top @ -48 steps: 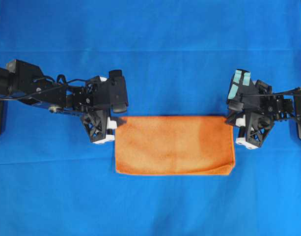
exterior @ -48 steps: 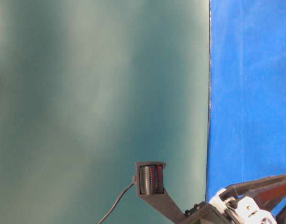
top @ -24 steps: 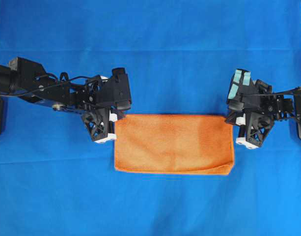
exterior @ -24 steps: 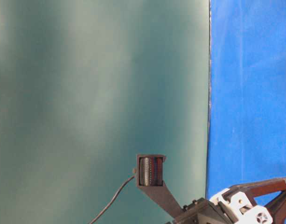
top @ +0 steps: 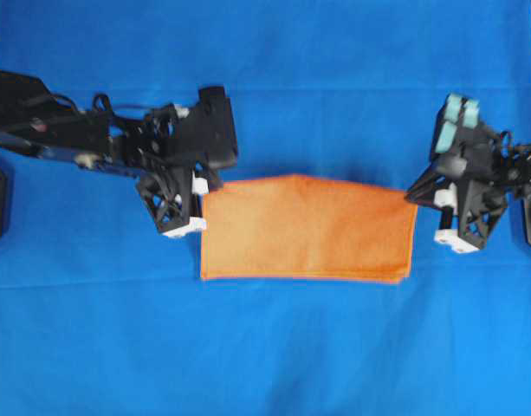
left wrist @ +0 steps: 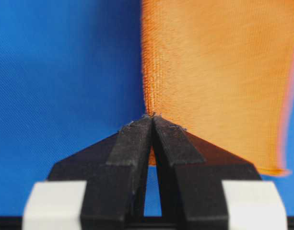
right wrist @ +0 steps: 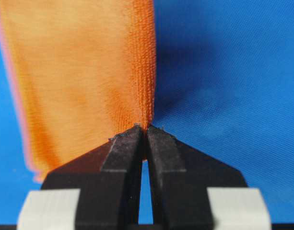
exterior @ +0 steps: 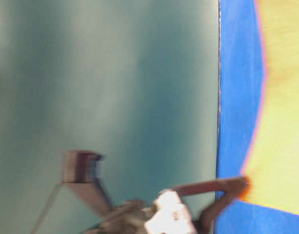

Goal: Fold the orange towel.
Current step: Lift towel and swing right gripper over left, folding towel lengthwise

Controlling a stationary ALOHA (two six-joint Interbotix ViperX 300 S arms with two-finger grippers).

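- Orange towel (top: 308,230) lies mid-counter on the blue cloth (top: 265,78), already doubled into a wide rectangle; near long edge looks flat on the cloth, far edge peaks slightly at its middle.
- Left pincer (left wrist: 152,125): clenched on the towel's far left corner; left wrist view shows the 2 tips meeting with orange fabric caught at the point.
- Right pincer (right wrist: 141,132): clenched on the far right corner in the same way, cloth hanging away from the tips.
- Step in hand, as judged: both far corners gripped and coming off the counter, the start of the next fold.
- Next move calls for: both arms lifting the 2 corners together at matched pace higher off the counter, keeping the span taut so the middle does not sag or wrinkle, then setting the edges in line before letting go.
- Overhead view gives the whole outline and both arms at the towel's ends, but not the tips themselves.
- Wrist views settle the grip, yet show only 1 corner each.
- Table-level view is blurred: a pale orange sheet against blue, with 1 arm low in frame; no grip detail.
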